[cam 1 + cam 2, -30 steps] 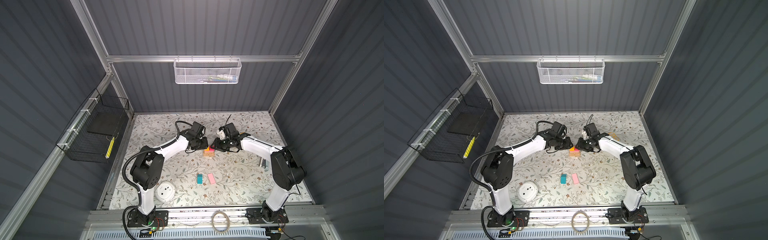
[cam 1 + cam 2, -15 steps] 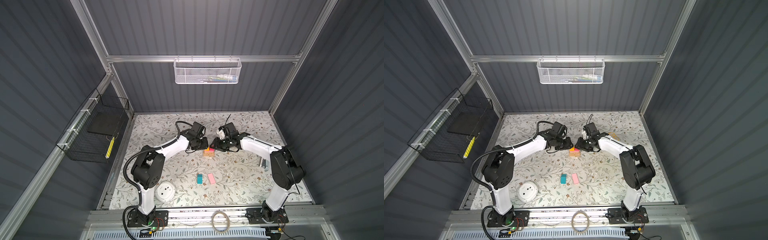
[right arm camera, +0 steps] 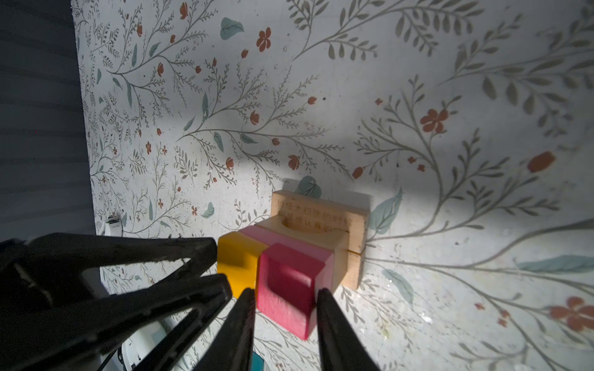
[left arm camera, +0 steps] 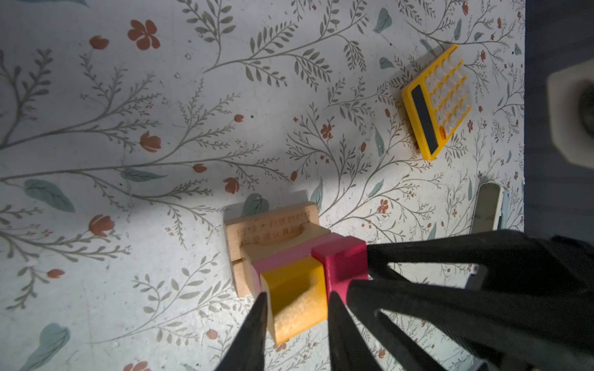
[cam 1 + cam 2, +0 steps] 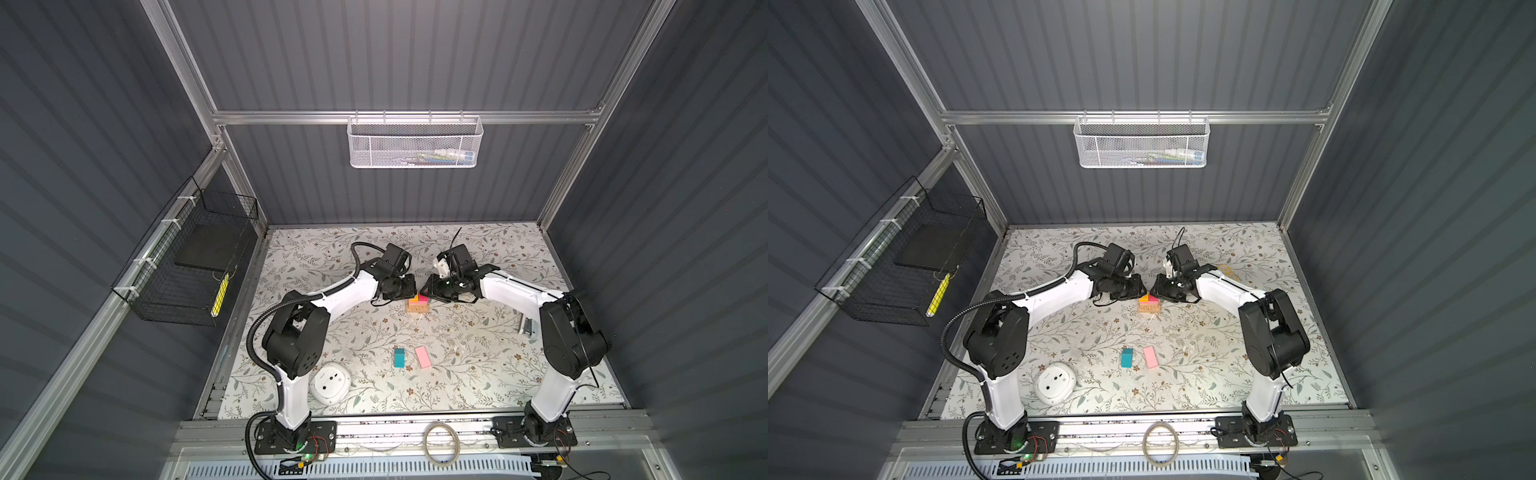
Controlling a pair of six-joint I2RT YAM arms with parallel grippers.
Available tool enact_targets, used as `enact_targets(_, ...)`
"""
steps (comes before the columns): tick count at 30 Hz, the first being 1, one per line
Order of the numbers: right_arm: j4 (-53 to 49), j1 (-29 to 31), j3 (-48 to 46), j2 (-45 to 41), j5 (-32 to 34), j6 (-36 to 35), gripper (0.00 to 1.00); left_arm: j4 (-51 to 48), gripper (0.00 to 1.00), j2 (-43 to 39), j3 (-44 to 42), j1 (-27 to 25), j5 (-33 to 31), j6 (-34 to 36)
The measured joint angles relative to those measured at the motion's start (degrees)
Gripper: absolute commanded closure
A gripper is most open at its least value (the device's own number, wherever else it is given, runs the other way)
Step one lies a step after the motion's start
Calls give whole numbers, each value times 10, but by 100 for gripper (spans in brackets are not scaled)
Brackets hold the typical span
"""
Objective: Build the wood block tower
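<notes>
Cube layer being set: the yellow cube point(image 4: 295, 289) is clamped by the left gripper point(image 4: 297, 298), the magenta-red cube point(image 3: 289, 282), at its 3 o'clock, by the right gripper point(image 3: 286, 292). A gentle release is called for next.

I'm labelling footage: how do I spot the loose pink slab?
On the floral table, look right of the white round device. Two small blocks lie apart from the tower; the pink slab is the flat pale one beside the teal block.
</notes>
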Motion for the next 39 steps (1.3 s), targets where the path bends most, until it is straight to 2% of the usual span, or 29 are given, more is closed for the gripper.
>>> enact_targets(29, -3, 0, 7, 4, 2, 0, 68, 0, 68, 0, 0, 0, 0, -4)
enact_targets(34, -4, 0, 7, 4, 2, 0, 65, 0, 68, 0, 0, 0, 0, -4)
enact_targets(39, -5, 0, 7, 4, 8, 0, 62, 0, 60, 0, 0, 0, 0, -4)
